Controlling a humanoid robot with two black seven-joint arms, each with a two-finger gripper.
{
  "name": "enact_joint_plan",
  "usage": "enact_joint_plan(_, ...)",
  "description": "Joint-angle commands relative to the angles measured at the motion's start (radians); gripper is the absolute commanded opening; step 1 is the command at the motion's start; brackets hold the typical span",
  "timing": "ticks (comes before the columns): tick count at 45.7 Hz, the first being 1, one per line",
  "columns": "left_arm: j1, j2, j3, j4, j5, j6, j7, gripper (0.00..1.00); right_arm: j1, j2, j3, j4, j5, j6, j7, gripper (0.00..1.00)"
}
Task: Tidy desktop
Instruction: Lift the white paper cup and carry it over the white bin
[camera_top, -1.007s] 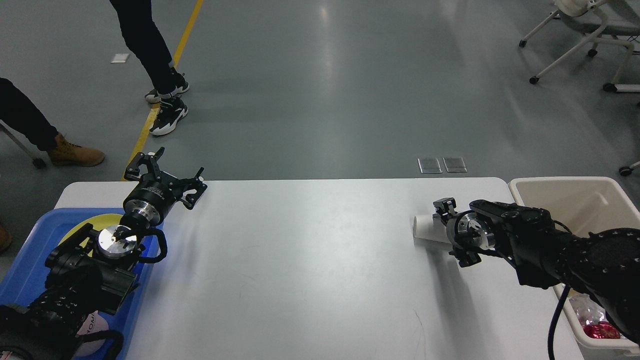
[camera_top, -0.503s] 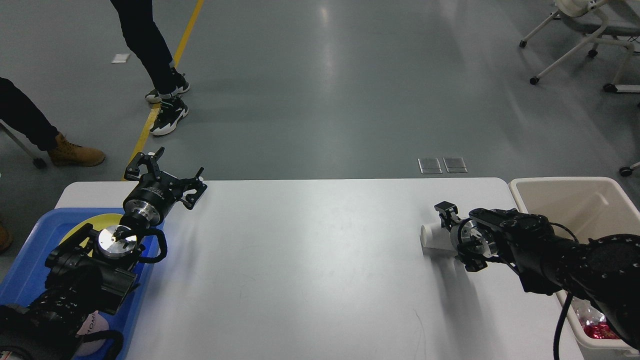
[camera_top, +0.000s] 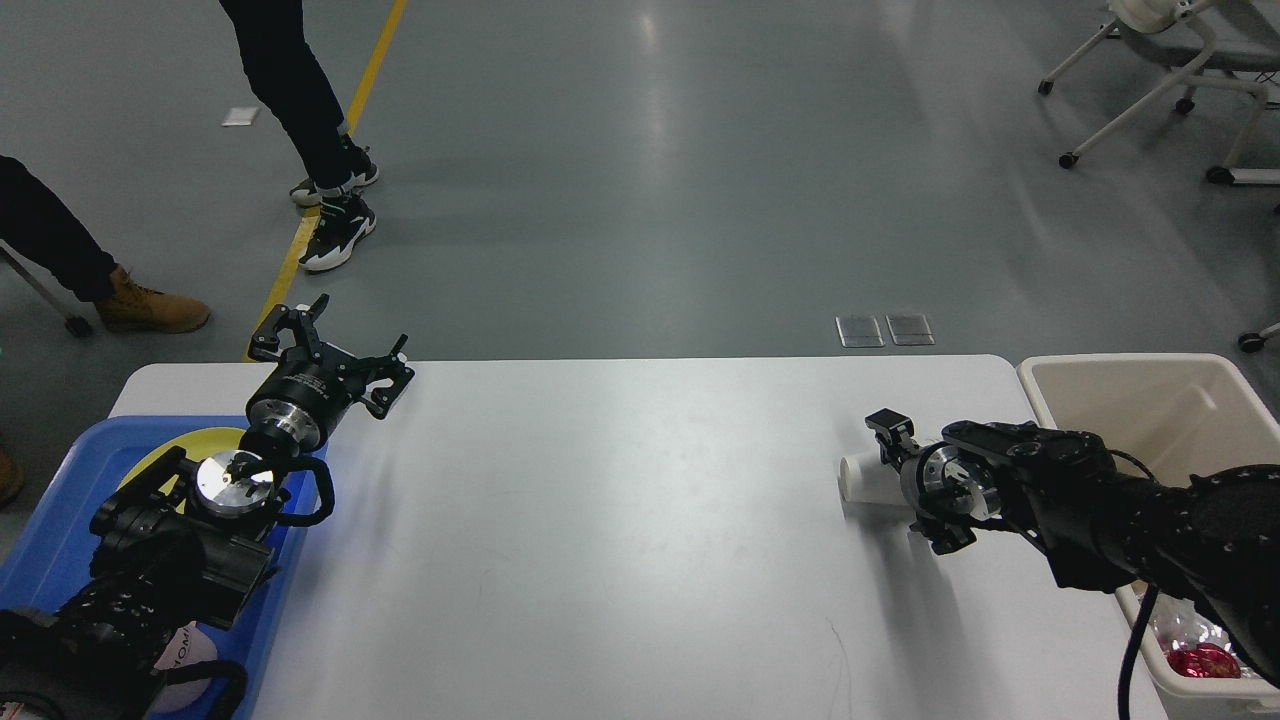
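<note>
Head view, left to right: my left gripper (camera_top: 330, 355) hangs spread and unmoved over the blue tray (camera_top: 60, 500), while my right gripper (camera_top: 905, 480), open at the white cup (camera_top: 862, 478), has come lower over the desktop (camera_top: 620, 520) (beige bin (camera_top: 1150, 400) close)

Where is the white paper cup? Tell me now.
In the head view the white paper cup lies on its side on the right part of the desktop, at the right tool, left of the beige bin.
</note>
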Motion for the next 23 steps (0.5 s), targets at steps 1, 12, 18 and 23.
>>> enact_joint_plan(1, 0.0, 0.0, 0.0, 0.0, 0.0, 0.0, 0.0, 0.96, 0.008, -0.025, 0.0, 0.021, 0.001, 0.001, -0.001, 1.0)
enact_joint_plan(12, 0.0, 0.0, 0.0, 0.0, 0.0, 0.0, 0.0, 0.96, 0.01, -0.045, 0.0, 0.025, 0.001, 0.003, -0.001, 1.0)
enact_joint_plan(18, 0.0, 0.0, 0.0, 0.0, 0.0, 0.0, 0.0, 0.96, 0.025, -0.055, 0.0, 0.031, -0.001, 0.004, -0.003, 1.0)
enact_joint_plan(23, 0.0, 0.0, 0.0, 0.0, 0.0, 0.0, 0.0, 0.96, 0.034, -0.063, 0.0, 0.047, -0.001, 0.004, -0.003, 1.0)
